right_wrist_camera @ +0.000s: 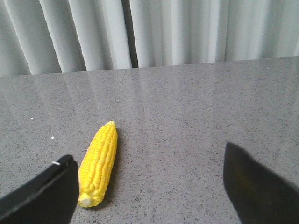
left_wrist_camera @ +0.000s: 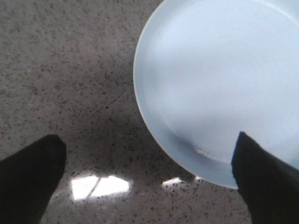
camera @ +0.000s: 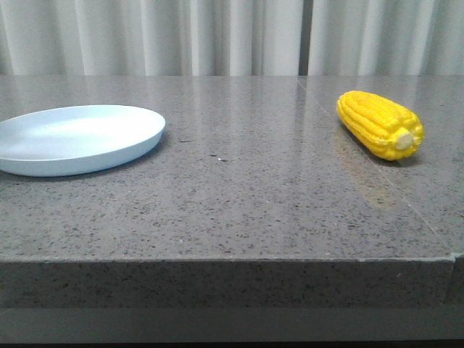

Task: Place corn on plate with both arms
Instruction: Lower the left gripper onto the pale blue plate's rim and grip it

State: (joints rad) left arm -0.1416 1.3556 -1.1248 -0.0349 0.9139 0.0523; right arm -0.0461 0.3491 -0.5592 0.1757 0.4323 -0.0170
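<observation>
The yellow corn [camera: 379, 123] lies on the grey stone table at the right, its cream stub end toward the front. It also shows in the right wrist view [right_wrist_camera: 98, 163], just beside one finger. The pale blue plate [camera: 76, 138] sits at the left, bare; the left wrist view shows its rim [left_wrist_camera: 154, 126]. My right gripper [right_wrist_camera: 147, 175] is open and empty, above the table with the corn at its side. My left gripper [left_wrist_camera: 148, 163] is open and empty, over the plate's edge. Neither arm shows in the front view.
The grey speckled table [camera: 239, 196] has a front edge close to the camera and a seam [camera: 377, 174] running past the corn. Pale curtains [camera: 232, 36] hang behind the table.
</observation>
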